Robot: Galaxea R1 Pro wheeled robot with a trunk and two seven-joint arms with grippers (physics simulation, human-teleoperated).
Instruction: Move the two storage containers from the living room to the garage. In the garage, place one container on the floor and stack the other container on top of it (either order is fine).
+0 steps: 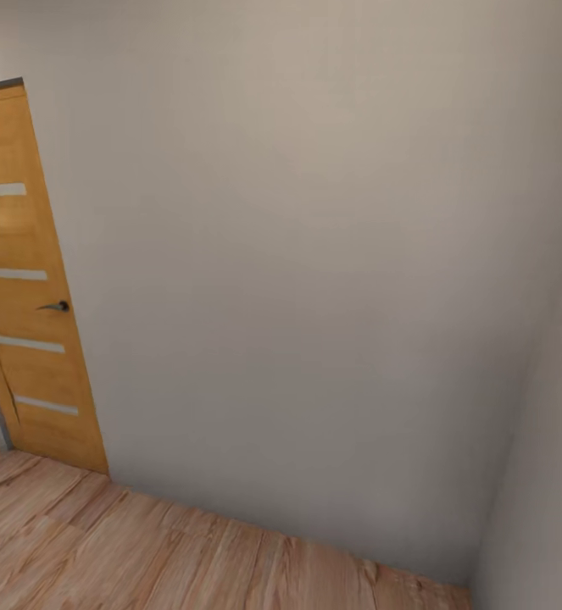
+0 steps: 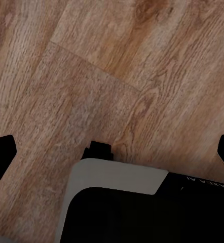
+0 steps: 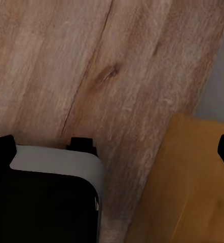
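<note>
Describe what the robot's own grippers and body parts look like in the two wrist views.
In the left wrist view, the left gripper shows as two plain black fingertips at the picture's edges. Between them sits a black body part with a light grey rounded panel and faint pale lettering, too small to read. The right gripper looks alike: black fingertips and a black block with a grey rounded edge.

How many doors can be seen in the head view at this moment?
1. A wooden door with a dark handle stands at the left edge of the head view, beside the plain wall. More doors may lie outside the frame.
</note>
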